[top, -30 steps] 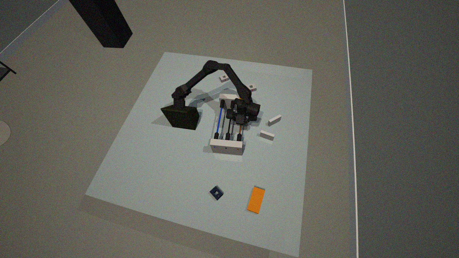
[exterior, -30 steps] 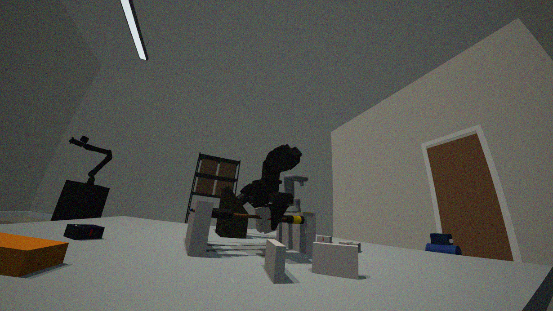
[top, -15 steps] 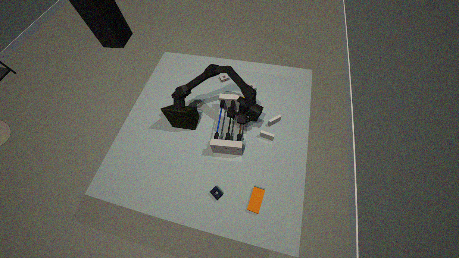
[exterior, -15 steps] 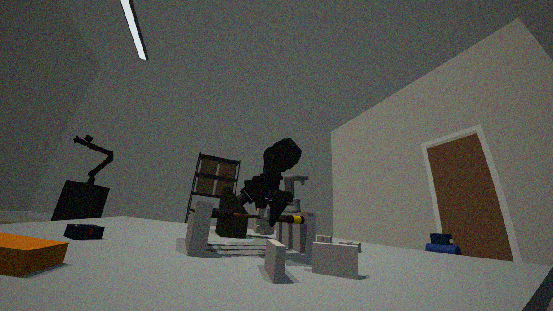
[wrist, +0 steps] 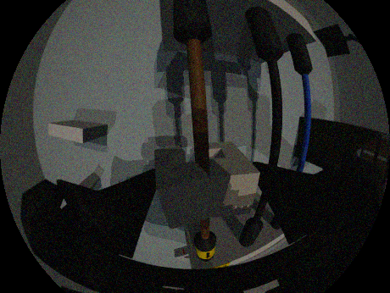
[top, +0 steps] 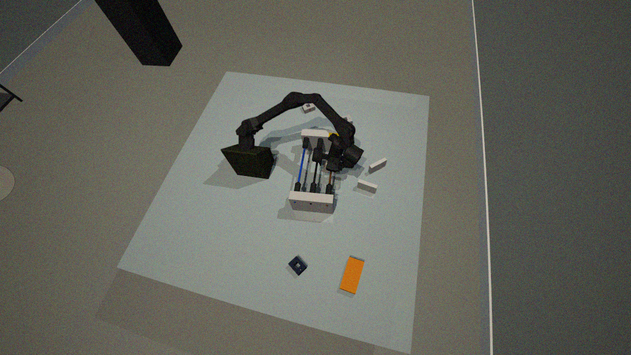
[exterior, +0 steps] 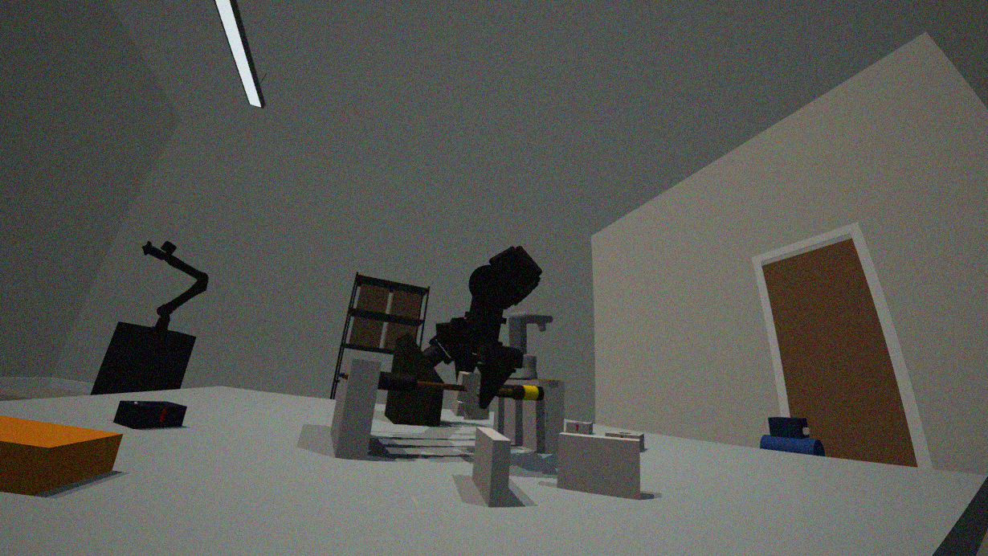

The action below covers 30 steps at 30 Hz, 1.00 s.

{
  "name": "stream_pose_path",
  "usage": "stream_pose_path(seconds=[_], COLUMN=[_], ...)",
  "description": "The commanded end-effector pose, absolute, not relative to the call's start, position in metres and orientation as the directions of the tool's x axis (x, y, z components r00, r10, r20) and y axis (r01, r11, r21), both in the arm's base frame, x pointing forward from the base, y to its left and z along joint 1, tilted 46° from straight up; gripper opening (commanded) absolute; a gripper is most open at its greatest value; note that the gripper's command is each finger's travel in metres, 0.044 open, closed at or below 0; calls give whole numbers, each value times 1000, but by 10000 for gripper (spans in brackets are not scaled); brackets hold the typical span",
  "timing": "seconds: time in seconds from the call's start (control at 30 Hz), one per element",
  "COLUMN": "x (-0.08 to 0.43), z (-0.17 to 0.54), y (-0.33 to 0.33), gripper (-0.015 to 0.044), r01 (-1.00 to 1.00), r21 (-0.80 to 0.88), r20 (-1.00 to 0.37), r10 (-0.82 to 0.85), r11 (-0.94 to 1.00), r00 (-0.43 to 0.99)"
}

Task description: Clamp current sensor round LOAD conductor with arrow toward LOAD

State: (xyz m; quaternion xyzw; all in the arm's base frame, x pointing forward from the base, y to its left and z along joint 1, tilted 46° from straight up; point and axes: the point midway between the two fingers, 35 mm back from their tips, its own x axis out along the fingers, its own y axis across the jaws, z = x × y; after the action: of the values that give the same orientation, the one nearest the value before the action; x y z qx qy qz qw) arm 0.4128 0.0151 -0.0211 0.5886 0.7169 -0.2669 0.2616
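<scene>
The grey-white sensor (exterior: 463, 382) (wrist: 191, 192) is around the brown conductor (top: 330, 178) (exterior: 442, 386) (wrist: 197, 76). In the wrist view it looks like a dark block on the left and a lit block on the right, skewed to each other. I cannot tell whether it is latched, and its arrow is not visible. A yellow band (exterior: 531, 392) (wrist: 205, 254) sits on the conductor's far end; its mark is too small to read. My gripper (wrist: 205, 171) is open, with its fingers on both sides of the sensor.
Black (top: 315, 172) (wrist: 276, 114) and blue (top: 301, 165) (wrist: 307, 118) conductors run beside it between two end blocks (top: 311, 197). Two upright pale plates (top: 377, 165) (top: 367, 186) stand to the right. An orange box (top: 352, 274) and dark square piece (top: 293, 264) lie in front.
</scene>
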Motion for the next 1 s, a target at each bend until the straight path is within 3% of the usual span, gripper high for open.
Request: stream_pose_path(seconds=[0.0,0.53,0.97], x=[410,399,398], z=[-28,-34,-33], y=[19,23,23], gripper=[440,440,440], r01=[980,938,936], r21=[-89,-200,-199], r20=[-689,-664,-665], r10=[700,665,662], r11=[178,283,290], r00=[-189,-341,-346])
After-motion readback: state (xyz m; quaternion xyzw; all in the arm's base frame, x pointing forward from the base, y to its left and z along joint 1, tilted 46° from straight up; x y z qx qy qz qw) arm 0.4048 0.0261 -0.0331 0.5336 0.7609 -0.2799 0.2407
